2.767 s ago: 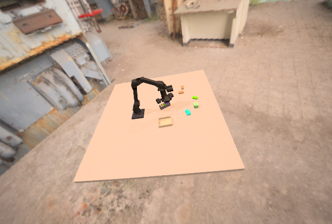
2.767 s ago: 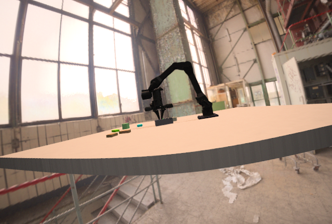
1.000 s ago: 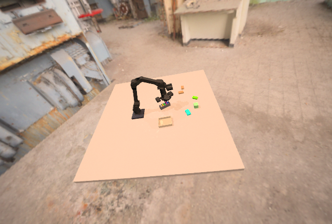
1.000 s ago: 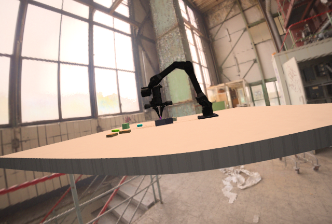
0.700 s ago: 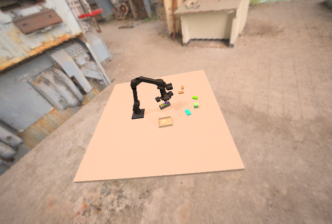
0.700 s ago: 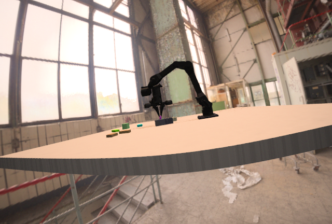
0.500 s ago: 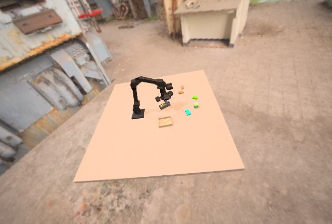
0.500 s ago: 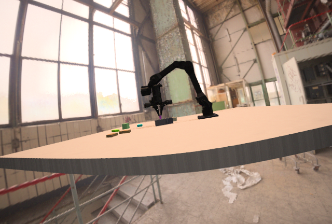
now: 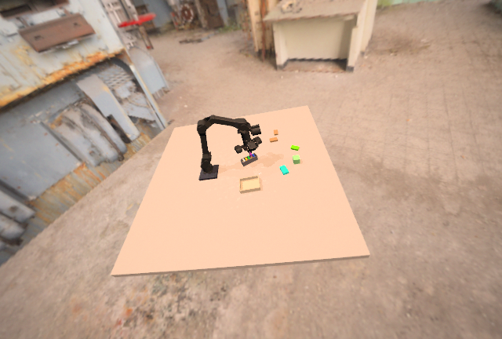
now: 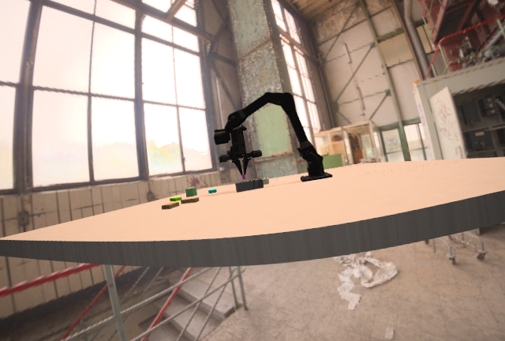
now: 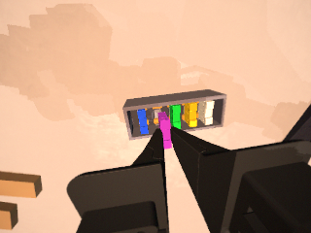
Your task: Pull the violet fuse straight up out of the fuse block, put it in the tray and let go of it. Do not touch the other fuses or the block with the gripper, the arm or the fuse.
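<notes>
My gripper is shut on the violet fuse. The fuse hangs upright from the fingertips, and in the exterior view its lower end shows just above the dark fuse block. In the wrist view the slot between the blue fuse and the green fuse shows no fuse. The yellow fuse and white fuse stand in the block. The tan tray is empty, nearer to the top view than the block.
A cyan piece, a green cube and a lime piece lie right of the block in the top view. Two orange pieces lie farther back.
</notes>
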